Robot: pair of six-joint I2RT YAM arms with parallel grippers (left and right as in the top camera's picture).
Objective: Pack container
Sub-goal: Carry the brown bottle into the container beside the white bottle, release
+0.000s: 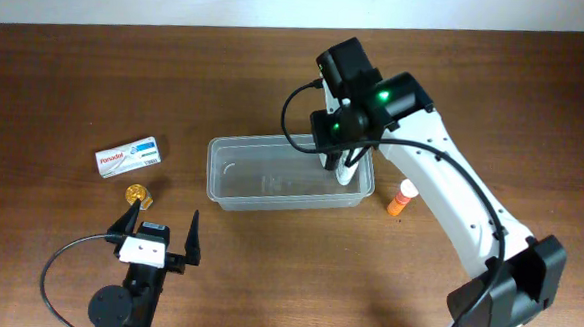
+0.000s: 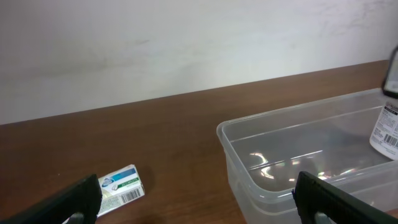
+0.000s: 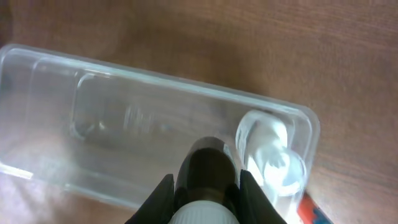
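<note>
The clear plastic container (image 1: 227,152) lies mid-table. My right gripper (image 1: 338,158) hangs over its right end, shut on a dark bottle with a white ribbed cap (image 3: 205,168), held above the container's inside (image 3: 93,106). A white bottle (image 3: 268,149) stands in the container's right end, beside the held one. My left gripper (image 1: 164,219) is open and empty near the front left; its view shows the container (image 2: 249,162) and a white-labelled bottle (image 2: 387,132) at the right edge.
A white and blue medicine box (image 1: 129,156) lies left of the container and shows in the left wrist view (image 2: 121,186). A small gold round item (image 1: 136,190) sits in front of the box. An orange tube (image 1: 400,198) lies right of the container.
</note>
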